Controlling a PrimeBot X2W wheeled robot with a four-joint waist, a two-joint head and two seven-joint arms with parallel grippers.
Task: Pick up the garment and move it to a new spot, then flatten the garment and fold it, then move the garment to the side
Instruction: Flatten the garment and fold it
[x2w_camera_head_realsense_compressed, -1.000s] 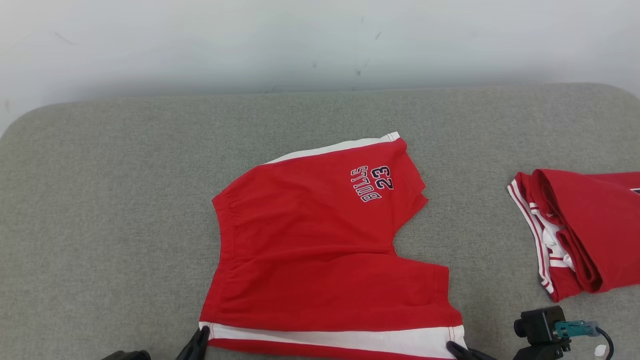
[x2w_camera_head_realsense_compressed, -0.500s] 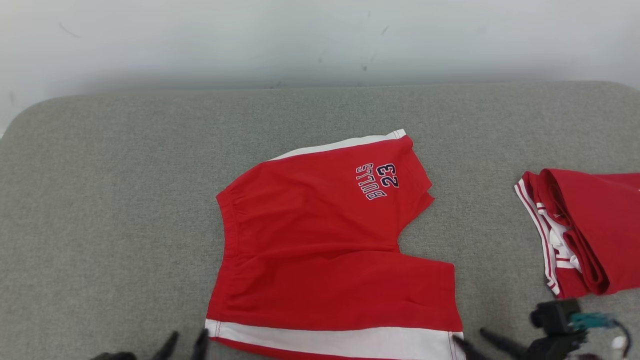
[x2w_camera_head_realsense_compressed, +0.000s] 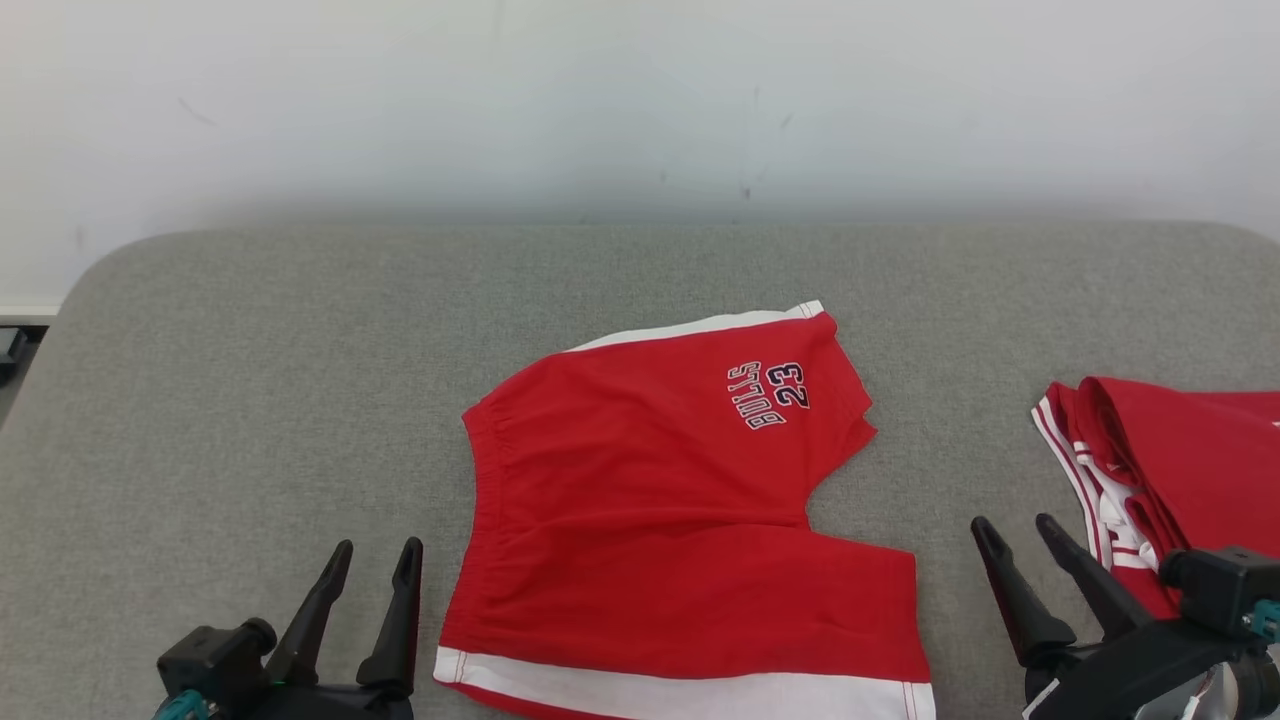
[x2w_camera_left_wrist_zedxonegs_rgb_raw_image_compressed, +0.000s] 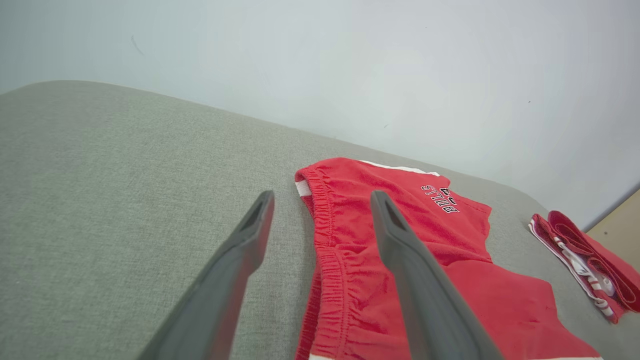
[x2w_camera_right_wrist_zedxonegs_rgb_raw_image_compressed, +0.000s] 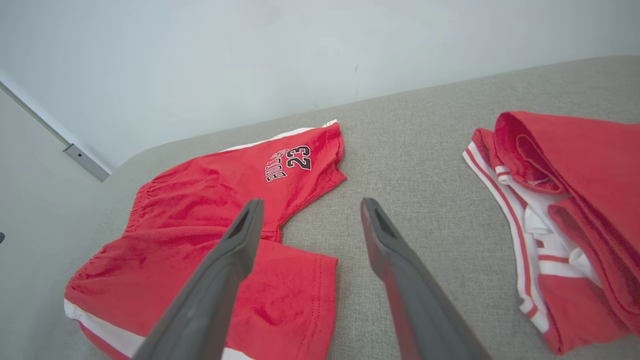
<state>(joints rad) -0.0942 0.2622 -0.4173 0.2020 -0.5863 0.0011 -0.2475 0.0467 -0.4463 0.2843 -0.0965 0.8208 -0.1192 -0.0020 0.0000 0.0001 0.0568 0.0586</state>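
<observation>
And they've let go! A second ago both claws were pinching the near hem corners of the shorts (x2w_camera_head_realsense_compressed: 650, 520). Now the fingers have sprung apart and backed off. The head camera has tipped up too, so the whole scene sits lower in the head view, while the shorts lie as they did.

Over at 7 o'clock in the head view, the left claw (x2w_camera_head_realsense_compressed: 377, 546) stands with its two dark fingers spread, holding nothing. It is just beside the waistband side of the shorts and not touching them. In its own wrist view, one finger hangs over bare grey cloth and the other over the body of the shorts.

Centre to 6 o'clock: the red shorts lie spread flat on the grey padded surface (x2w_camera_head_realsense_compressed: 250, 400). The waistband is toward 9 o'clock and the legs toward 3. A white stripe runs along the near edge, and "BULLS 23" is printed on the far leg.

At 5 o'clock the right claw (x2w_camera_head_realsense_compressed: 1012, 522) is also wide apart and empty. It sits near the hem of the near leg, clear of the fabric.

Out at 3 to 4 o'clock there's a second red garment (x2w_camera_head_realsense_compressed: 1180, 450), folded, with white striped trim. It is well apart from the shorts. A pale wall (x2w_camera_head_realsense_compressed: 600, 100) runs behind everything at 12.
</observation>
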